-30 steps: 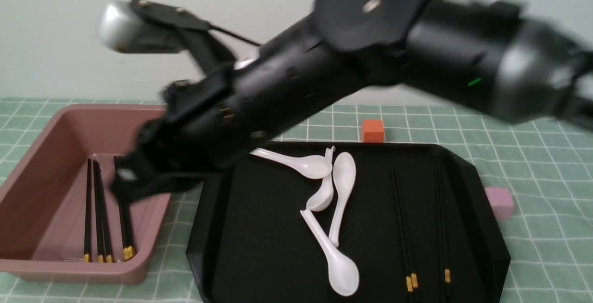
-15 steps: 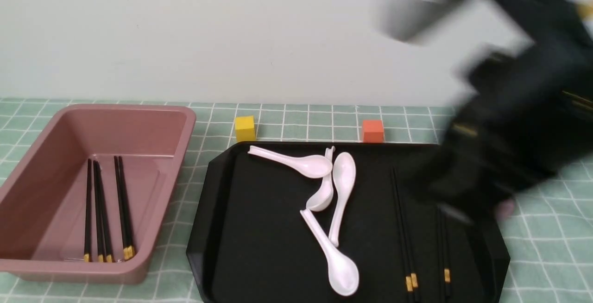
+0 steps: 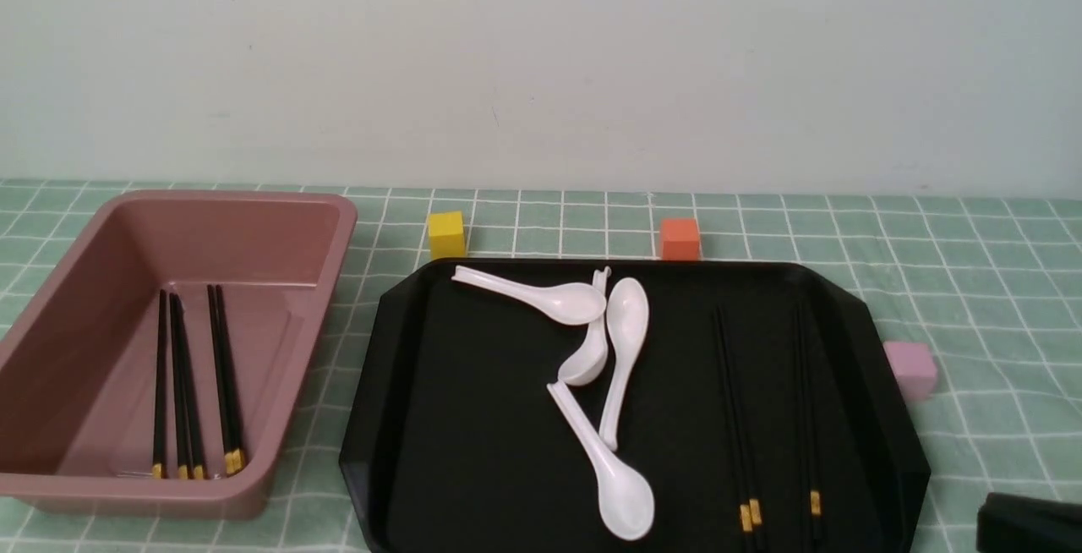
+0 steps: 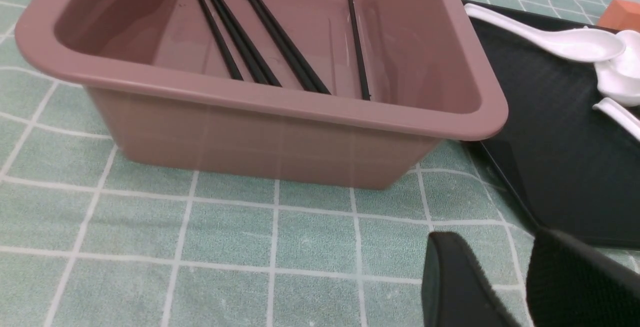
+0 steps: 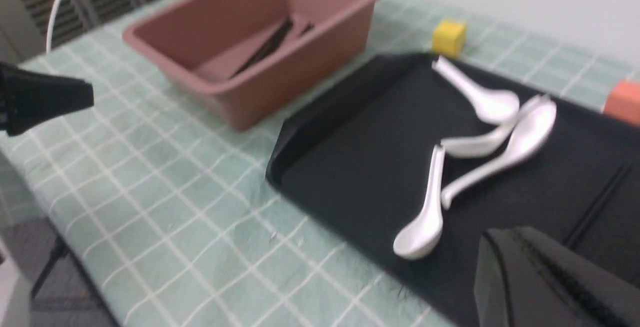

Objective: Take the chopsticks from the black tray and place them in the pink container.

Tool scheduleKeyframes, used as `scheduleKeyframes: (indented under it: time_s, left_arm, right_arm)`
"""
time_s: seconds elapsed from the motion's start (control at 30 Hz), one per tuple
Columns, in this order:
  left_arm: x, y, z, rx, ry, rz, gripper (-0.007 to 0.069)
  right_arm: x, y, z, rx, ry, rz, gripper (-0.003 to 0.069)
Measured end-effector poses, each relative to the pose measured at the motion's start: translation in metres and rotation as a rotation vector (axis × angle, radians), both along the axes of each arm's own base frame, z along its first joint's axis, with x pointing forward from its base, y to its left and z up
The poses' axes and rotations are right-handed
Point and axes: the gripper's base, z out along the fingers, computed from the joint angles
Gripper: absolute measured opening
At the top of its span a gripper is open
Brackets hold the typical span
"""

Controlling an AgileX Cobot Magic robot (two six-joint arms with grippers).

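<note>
Three black chopsticks [image 3: 734, 418] with yellow bands lie along the right side of the black tray [image 3: 473, 426]. Several more chopsticks [image 3: 190, 384] lie inside the pink container [image 3: 338, 227] at the left, also visible in the left wrist view as chopsticks [image 4: 260, 42] behind the container's near rim [image 4: 280, 102]. My left gripper [image 4: 495, 239] hangs open and empty over the tablecloth, in front of the container's near corner. My right gripper [image 5: 505, 247] is shut with nothing in it, just off the tray's near right corner; its tip [image 3: 1027, 523] shows low in the front view.
Several white soup spoons [image 3: 621, 367] lie tangled in the middle of the tray. A yellow cube [image 3: 446, 234] and an orange cube [image 3: 680, 238] stand behind the tray. A pale pink cube [image 3: 910, 369] sits against its right edge.
My right arm swung from over the pink container across to the right and dropped back to the near right corner. The chopsticks and spoons have not moved.
</note>
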Motion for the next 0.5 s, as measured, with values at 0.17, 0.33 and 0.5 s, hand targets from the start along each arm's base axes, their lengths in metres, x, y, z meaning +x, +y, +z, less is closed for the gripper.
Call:
scheduleKeyframes:
  time_s: [0.17, 0.33, 0.5]
  left_arm:
    - [0.0000, 0.0000, 0.0000, 0.000, 0.000, 0.000, 0.0238]
    - [0.0000, 0.0000, 0.0000, 0.000, 0.000, 0.000, 0.0238]
    - [0.0000, 0.0000, 0.0000, 0.000, 0.000, 0.000, 0.0238]
  right_arm:
    - [0.0023, 0.0014, -0.0108, 0.035, -0.085, 0.000, 0.0006]
    - [0.0024, 0.0014, -0.0093, 0.048, -0.106, 0.001, 0.0013]
    - [0.0024, 0.0014, -0.0092, 0.048, -0.107, 0.001, 0.0013]
